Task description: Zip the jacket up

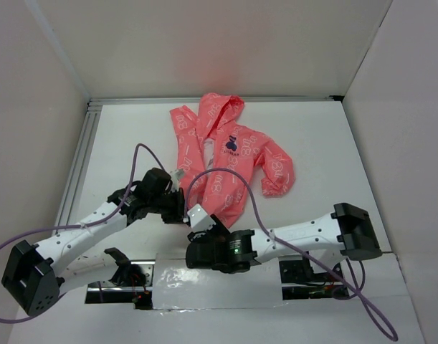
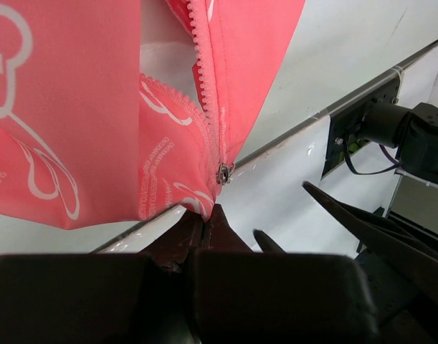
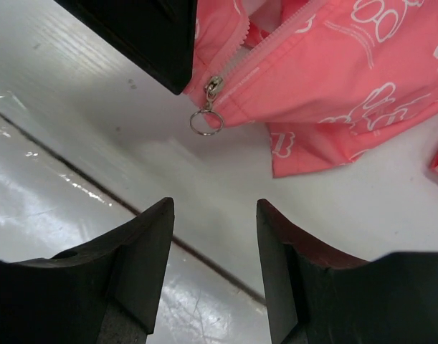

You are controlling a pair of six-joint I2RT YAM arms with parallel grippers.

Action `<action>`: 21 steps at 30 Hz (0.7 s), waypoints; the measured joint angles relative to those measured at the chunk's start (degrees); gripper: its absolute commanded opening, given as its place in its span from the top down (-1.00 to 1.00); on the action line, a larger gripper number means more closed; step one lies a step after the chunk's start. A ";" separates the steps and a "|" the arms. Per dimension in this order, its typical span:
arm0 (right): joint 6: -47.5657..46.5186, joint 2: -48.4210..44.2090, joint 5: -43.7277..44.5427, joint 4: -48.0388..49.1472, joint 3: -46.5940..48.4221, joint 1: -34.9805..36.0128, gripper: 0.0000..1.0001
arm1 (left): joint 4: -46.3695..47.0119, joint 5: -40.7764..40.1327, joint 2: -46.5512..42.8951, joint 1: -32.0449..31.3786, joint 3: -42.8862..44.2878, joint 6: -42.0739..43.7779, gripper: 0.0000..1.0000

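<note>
Your two grippers sit nearest: left gripper (image 2: pixel 204 226) pinched shut on the hem of the jacket (image 1: pixel 229 154) just below the zip's foot; right gripper (image 3: pixel 215 215) jaws apart, empty, near the ring pull (image 3: pixel 206 122). One jacket: coral-pink, white print, one dark blue emblem (image 1: pixel 231 140), hooded, front open, lying mid-table toward the back. One white table (image 1: pixel 326 158); plain pale walls (image 1: pixel 240 43) on three sides.

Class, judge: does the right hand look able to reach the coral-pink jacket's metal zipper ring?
Probably yes: the open right hand faces the metal zipper ring, with only bare white table between them.
</note>
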 measured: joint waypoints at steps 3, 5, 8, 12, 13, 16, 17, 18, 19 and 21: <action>-2.36 3.76 1.90 0.81 1.11 0.00 -0.13 | -0.07 0.17 0.00 0.00 -0.02 0.24 1.00; -3.13 4.26 1.97 1.09 1.27 -0.09 -0.13 | -0.07 0.37 0.00 0.00 -0.02 0.28 1.00; -4.92 4.48 1.81 2.51 1.44 -0.68 -0.12 | -0.07 0.48 0.00 0.00 -0.02 0.31 1.00; -6.71 4.76 1.38 6.01 1.46 -1.86 -0.09 | -0.07 0.50 -0.02 0.00 0.00 0.31 1.00; -7.02 4.98 1.38 6.75 1.46 -2.14 -0.09 | -0.09 0.50 -0.02 0.00 -0.02 0.31 1.00; -7.72 6.47 1.29 8.44 1.46 -2.49 -0.08 | -0.17 0.50 -0.15 0.00 0.00 0.31 1.00; -7.96 7.19 1.22 9.16 1.46 -2.58 -0.08 | -0.22 0.52 -0.17 0.00 0.00 0.31 1.00; -8.20 7.91 1.11 9.77 1.46 -2.73 -0.08 | -0.24 0.52 -0.17 0.00 -0.02 0.31 1.00; -8.37 8.52 1.03 10.25 1.46 -2.80 -0.07 | -0.26 0.52 -0.17 0.00 0.00 0.31 1.00; -8.39 9.40 1.11 10.80 1.46 -2.86 -0.05 | -0.26 0.55 -0.17 0.00 0.00 0.31 1.00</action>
